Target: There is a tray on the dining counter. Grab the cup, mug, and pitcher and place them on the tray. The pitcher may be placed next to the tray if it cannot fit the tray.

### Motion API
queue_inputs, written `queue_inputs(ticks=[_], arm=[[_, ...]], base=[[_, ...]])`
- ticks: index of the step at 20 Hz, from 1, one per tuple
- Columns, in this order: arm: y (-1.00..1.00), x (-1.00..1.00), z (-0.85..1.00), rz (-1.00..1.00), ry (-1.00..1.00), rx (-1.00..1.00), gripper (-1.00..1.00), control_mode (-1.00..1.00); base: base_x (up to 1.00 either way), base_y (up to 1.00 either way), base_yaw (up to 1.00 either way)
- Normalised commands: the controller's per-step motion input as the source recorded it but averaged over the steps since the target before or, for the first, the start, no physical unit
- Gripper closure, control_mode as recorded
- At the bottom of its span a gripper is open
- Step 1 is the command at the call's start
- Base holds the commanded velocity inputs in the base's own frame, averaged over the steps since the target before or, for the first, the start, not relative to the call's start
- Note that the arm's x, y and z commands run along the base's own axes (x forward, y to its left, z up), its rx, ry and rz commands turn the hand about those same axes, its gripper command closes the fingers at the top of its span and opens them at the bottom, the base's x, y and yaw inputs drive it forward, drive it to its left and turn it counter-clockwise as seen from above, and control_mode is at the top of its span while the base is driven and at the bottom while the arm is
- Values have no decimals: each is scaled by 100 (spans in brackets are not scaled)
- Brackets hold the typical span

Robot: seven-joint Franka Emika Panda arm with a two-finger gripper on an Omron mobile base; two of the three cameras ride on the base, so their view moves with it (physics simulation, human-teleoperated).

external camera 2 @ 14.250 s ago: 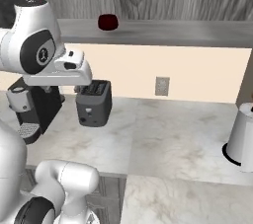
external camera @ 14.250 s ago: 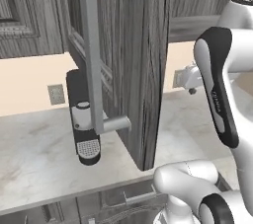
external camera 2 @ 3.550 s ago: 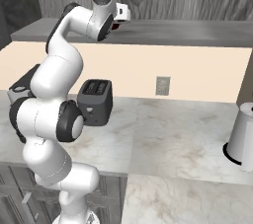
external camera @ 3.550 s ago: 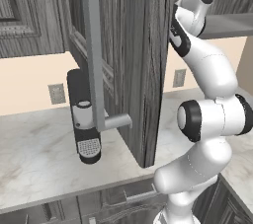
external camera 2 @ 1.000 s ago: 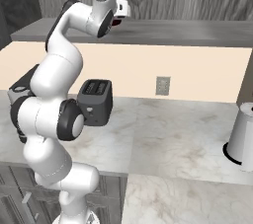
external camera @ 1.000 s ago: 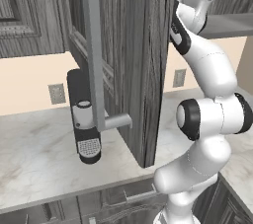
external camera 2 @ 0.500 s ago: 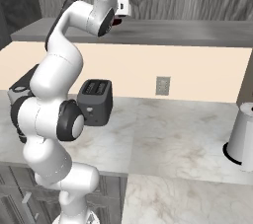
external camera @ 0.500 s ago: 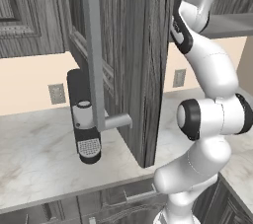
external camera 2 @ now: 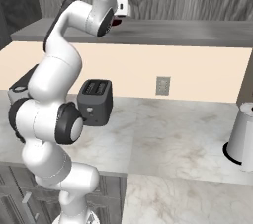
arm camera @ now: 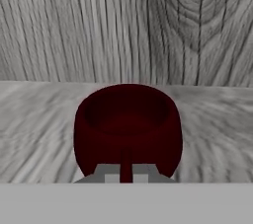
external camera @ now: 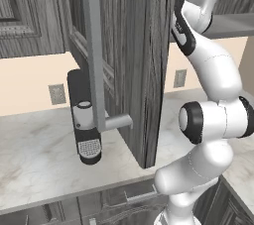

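The dark red mug (arm camera: 127, 119) stands upright on a grey wooden shelf (arm camera: 39, 139) inside the upper cabinet, close in front of the hand. Its loop handle points toward me and sits between the two fingertips of my gripper (arm camera: 126, 176), which looks shut on it. From the right base view a sliver of the mug (external camera 2: 116, 21) shows behind the raised hand, on the long shelf (external camera 2: 188, 28). The tray, cup, pitcher and dining counter are out of view.
An open cabinet door (external camera: 124, 45) with a long bar handle hangs left of the arm. A black coffee machine (external camera: 84, 115) and a dark toaster (external camera 2: 96, 102) stand on the marble worktop (external camera 2: 173, 134). A white canister (external camera 2: 244, 136) sits at the right edge.
The arm's upper end has crept slightly upward over the last second. The mug has shifted slightly from its earlier spot on the shelf.
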Motion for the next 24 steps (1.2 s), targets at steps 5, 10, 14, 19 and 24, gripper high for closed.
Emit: queue_inputs(ticks=[5,10,14,19,24], arm=[[0,-19,0,0,0,0,100,-100],[0,-45,0,0,0,0,100,-100],[3,-55,-1,0,1,0,100,-100],[2,-45,-1,0,1,0,100,-100],[0,-60,0,0,0,0,100,-100]], base=[[0,0,0],[0,0,0],[0,0,0],[0,0,0],[0,0,0]])
